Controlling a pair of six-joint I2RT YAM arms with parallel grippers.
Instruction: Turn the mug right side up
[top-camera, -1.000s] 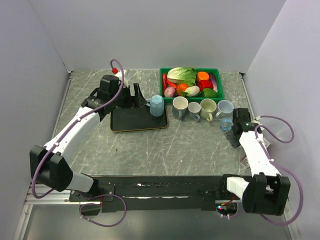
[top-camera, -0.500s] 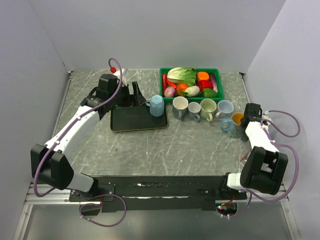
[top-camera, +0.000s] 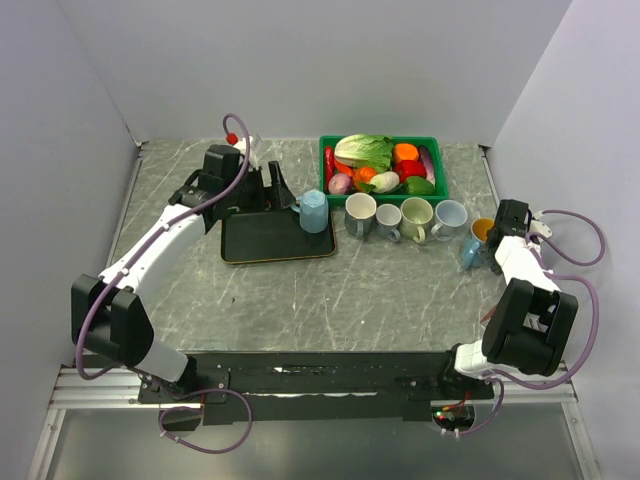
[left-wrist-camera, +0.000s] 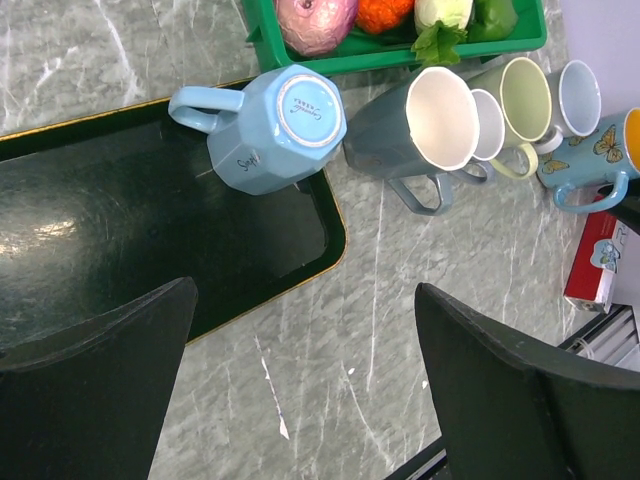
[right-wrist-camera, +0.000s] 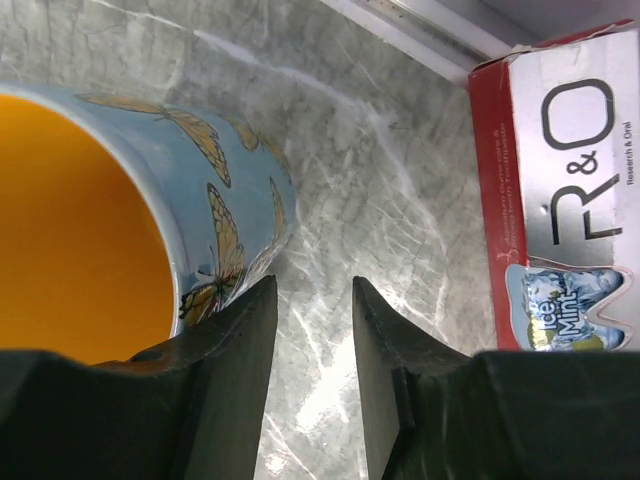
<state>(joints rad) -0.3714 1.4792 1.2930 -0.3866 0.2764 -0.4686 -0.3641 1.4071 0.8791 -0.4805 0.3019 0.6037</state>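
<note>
The marbled grey surface carries everything. At its far left lies a black tray with a gold rim. A pale blue mug sits upside down on the tray's corner nearest the other mugs, base up, handle pointing back over the tray. Just beside the tray stands a green crate heaped with vegetables. In front of the crate is a row of four upright mugs.

The butterfly mug is at the right end of that row, just beside the last mug. Its orange inside faces up, and it appears to rest on the surface.

The left claw hangs over the tray's edge near the inverted mug, spread wide and holding nothing.

The right claw is beside the butterfly mug, parted by only a narrow slot. Bare surface shows in the slot. The mug's wall is outside one finger, not between the two.

A red and silver mint box lies just beyond it.
</note>
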